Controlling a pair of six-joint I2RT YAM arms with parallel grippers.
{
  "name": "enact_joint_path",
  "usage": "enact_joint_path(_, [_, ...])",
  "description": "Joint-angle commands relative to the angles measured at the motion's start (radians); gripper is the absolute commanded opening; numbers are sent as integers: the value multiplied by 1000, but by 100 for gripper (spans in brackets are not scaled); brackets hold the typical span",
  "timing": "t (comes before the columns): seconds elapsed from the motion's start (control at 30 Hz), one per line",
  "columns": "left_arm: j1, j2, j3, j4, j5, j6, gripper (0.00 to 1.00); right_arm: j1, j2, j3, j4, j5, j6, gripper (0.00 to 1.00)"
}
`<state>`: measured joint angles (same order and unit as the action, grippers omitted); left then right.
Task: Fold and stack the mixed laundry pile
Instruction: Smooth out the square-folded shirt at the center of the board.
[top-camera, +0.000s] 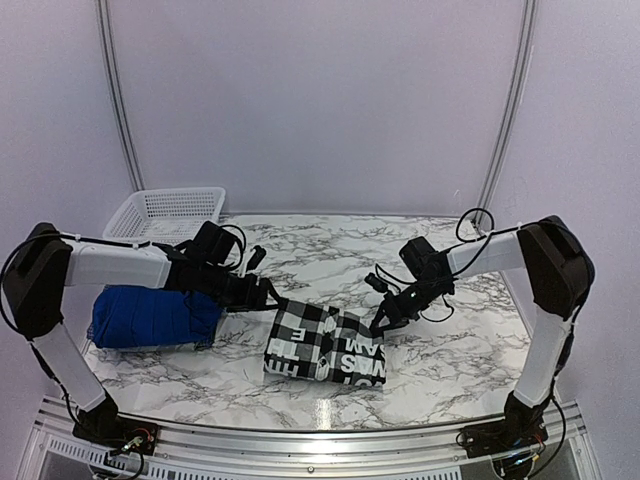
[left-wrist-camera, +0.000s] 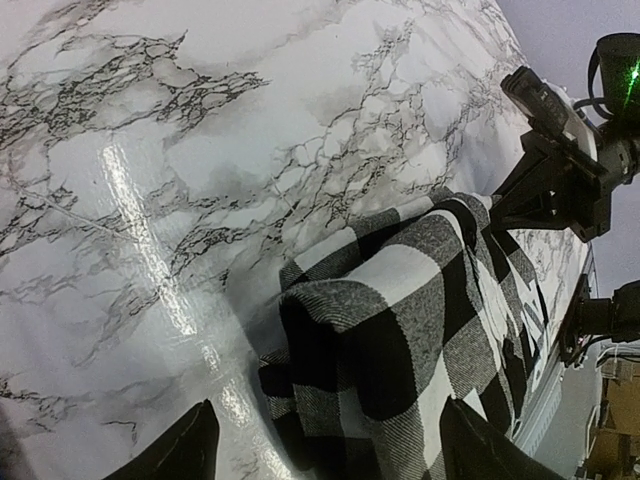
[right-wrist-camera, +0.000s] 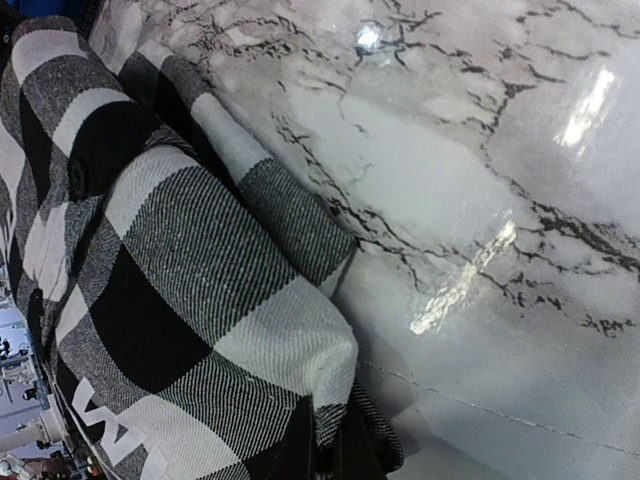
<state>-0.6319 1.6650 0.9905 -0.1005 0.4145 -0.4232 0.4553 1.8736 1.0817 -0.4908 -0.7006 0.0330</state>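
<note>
The buffalo-check flannel shirt (top-camera: 325, 343) lies bunched in the middle of the surface (top-camera: 450, 370). The right fingers (top-camera: 386, 318) clench its right edge; the left fingers (left-wrist-camera: 185, 450), spread, straddle its left edge, probably to lift both ends for folding.

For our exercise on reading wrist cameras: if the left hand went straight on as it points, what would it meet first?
Most likely the checked flannel shirt, lying directly ahead of the left hand; nothing seems to stand between them, though depth is unclear.
</note>
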Motion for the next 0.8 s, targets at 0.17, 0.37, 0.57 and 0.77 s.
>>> enact_joint_path(0.17, [-13,107,23,195,91,-80,77,-1,31,-23,63,30,28,0])
enact_joint_path(0.37, [-18,150,47,271,192,-99,33,-1,-17,5,46,27,43,0])
enact_joint_path(0.57, [-22,41,15,279,205,-73,0,-6,-148,12,-1,19,56,0])
enact_joint_path(0.77, [-27,-15,4,273,196,-39,0,-57,-235,-25,-35,23,48,0])
